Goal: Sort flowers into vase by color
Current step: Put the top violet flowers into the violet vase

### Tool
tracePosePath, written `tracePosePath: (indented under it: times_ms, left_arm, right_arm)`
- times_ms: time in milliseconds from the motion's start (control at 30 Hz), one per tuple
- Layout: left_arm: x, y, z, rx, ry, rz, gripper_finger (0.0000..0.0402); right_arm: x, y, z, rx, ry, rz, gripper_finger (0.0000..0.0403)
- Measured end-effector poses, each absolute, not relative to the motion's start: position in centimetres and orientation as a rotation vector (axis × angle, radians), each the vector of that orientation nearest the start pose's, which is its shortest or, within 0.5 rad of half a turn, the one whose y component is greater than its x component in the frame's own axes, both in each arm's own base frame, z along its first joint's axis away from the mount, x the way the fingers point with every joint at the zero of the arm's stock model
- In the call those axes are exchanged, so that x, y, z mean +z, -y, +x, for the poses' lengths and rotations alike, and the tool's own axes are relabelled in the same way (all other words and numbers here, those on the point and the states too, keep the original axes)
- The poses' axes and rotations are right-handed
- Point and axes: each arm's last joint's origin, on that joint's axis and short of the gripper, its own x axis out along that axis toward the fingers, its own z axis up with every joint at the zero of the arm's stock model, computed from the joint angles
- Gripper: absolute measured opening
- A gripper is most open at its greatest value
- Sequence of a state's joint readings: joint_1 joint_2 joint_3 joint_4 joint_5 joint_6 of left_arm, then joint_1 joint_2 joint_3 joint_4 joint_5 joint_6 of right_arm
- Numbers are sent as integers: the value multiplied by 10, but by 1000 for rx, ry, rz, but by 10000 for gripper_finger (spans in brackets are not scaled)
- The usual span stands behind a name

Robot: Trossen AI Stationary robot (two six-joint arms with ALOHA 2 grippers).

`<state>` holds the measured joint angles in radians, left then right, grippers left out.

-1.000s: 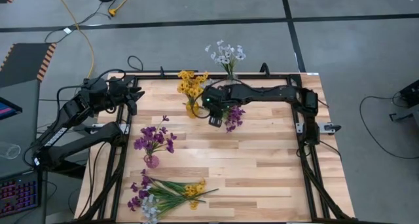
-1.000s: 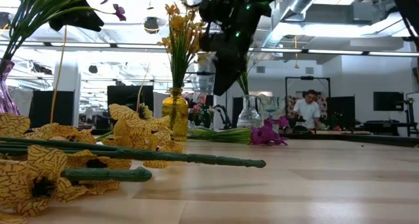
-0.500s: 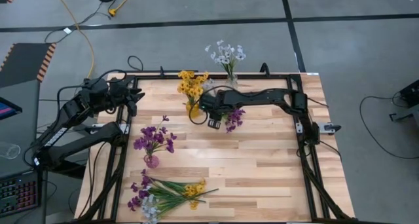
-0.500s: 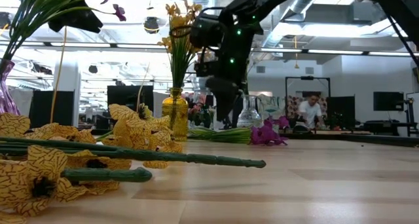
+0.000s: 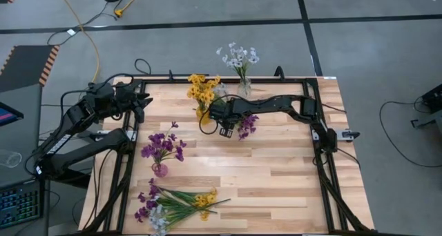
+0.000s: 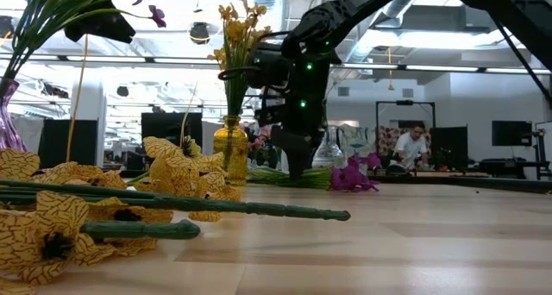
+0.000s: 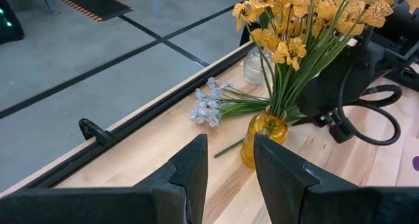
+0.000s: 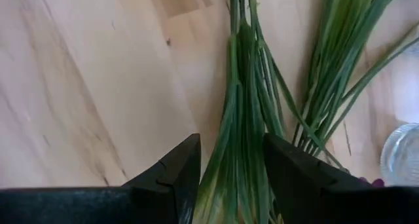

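Observation:
A purple flower spray (image 5: 246, 123) lies flat on the table at the far middle, its green stems (image 8: 239, 112) stretched out on the wood. My right gripper (image 5: 225, 130) is low over those stems, open, one finger on each side of the bundle (image 8: 230, 142). Close by stand a yellow vase (image 5: 202, 114) of yellow flowers, a clear vase (image 5: 244, 88) of white flowers and a purple vase (image 5: 159, 170) of purple flowers. My left gripper (image 5: 141, 101) waits open above the far left corner, with nothing between its fingers (image 7: 230, 145). My right gripper comes steeply from above, with its fingers (image 8: 186, 165) lying across the stem bundle, which lies on the table. Whether the fingers touch the stems, I cannot tell.
A mixed pile of purple, yellow and pale flowers (image 5: 173, 205) lies near the front left corner. A pale-blue spray (image 7: 209, 106) lies on the table beside the yellow vase. A second fan of stems (image 8: 340, 73) lies next to the straddled bundle. A person sits in the room behind (image 6: 404, 147).
My right gripper has come down toward the table and a little toward the left edge, tipping more steeply downward, until its open fingers stand around the stems of the lying purple spray. The flowers and vases have not moved.

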<state>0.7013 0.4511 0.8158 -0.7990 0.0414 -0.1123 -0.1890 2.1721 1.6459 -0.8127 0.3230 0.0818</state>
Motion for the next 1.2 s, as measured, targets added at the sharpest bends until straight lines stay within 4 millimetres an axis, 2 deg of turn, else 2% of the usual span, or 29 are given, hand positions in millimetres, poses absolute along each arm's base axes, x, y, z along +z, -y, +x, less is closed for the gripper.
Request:
tracePosePath:
  times_ms: [200,500,600,733,900,1200]
  left_arm:
    - [321,-49,60,673,-376,-267,110]
    - [321,-49,60,672,-376,-267,110]
    - [321,-49,60,671,-376,-268,110]
    - [321,-49,60,671,-376,-268,110]
    - [321,-49,60,671,-376,-268,110]
    - [321,-49,60,671,-376,-267,110]
  right_arm:
    - [152,95,422,-493,-1352,-17,168]
    - [153,94,421,-487,-1366,-16,48]
    - [154,92,420,-483,-1372,-20,21]
    - [154,88,418,-493,-1402,-5,22]
    - [153,84,412,-517,-1457,21,43]
    - [153,64,407,-485,-1539,-15,24]
